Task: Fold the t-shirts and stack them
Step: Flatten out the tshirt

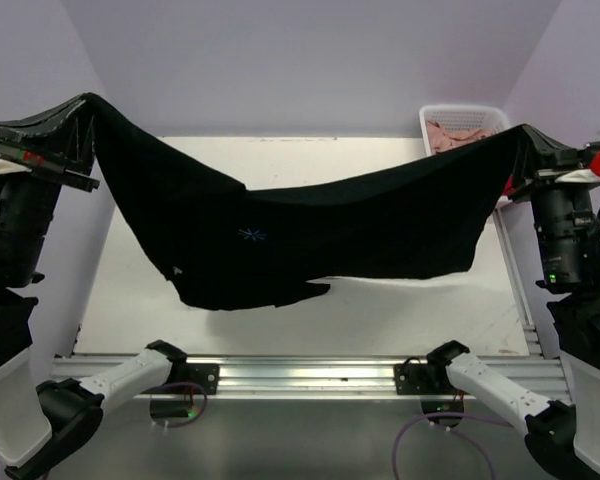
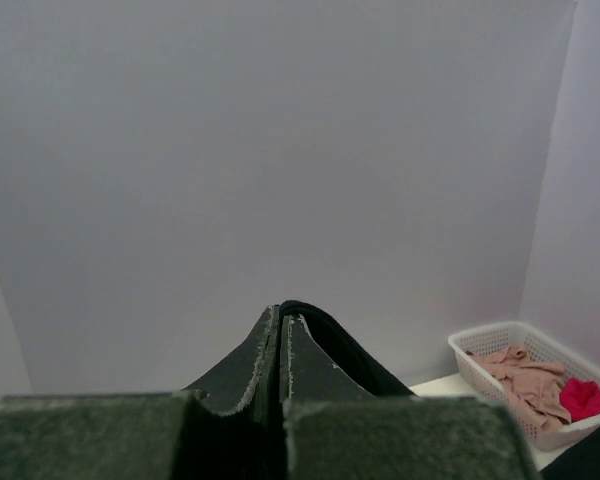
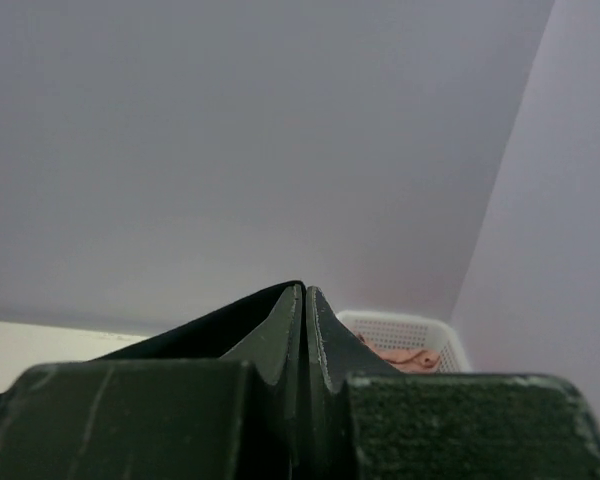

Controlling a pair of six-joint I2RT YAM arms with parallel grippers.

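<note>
holding up the large black cloth t-shirt (image 1: 280, 235), my left gripper (image 2: 282, 312) and right gripper (image 3: 305, 290) each pinch an edge; it sags between them above the white table (image 1: 400, 310). only my left wrist view clearly shows a bright red shirt (image 2: 585, 397) beside the dusty pink shirt (image 2: 525, 380) in the white lattice basket (image 2: 480, 340), right of that gripper.

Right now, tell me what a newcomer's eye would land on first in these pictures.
The black t-shirt strikes first: it hangs spread across the whole scene, sagging in the middle above the table, pinched high at its ends by the left gripper and the right gripper. Next comes the white basket at the table's far right corner, holding a pink shirt and a red shirt.
</note>
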